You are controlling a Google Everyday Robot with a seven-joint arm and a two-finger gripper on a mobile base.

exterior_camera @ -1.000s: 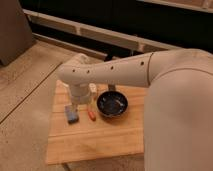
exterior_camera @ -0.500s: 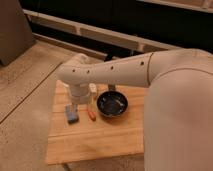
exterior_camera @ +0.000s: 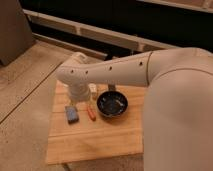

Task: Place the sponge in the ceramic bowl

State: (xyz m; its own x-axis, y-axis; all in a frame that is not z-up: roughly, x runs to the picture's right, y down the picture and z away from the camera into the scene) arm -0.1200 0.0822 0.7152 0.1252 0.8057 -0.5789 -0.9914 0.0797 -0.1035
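The sponge is a small blue-grey block lying on the left part of the wooden table. The ceramic bowl, dark and glossy, sits to its right near the middle of the table. My white arm reaches in from the right and bends down over the table's back left. The gripper hangs high above and behind the sponge, left of the bowl.
A thin orange stick lies between sponge and bowl. A small cream round piece stands behind the stick, by the arm. The table's front half is bare wood. Grey floor surrounds it, and a dark wall with rails runs behind.
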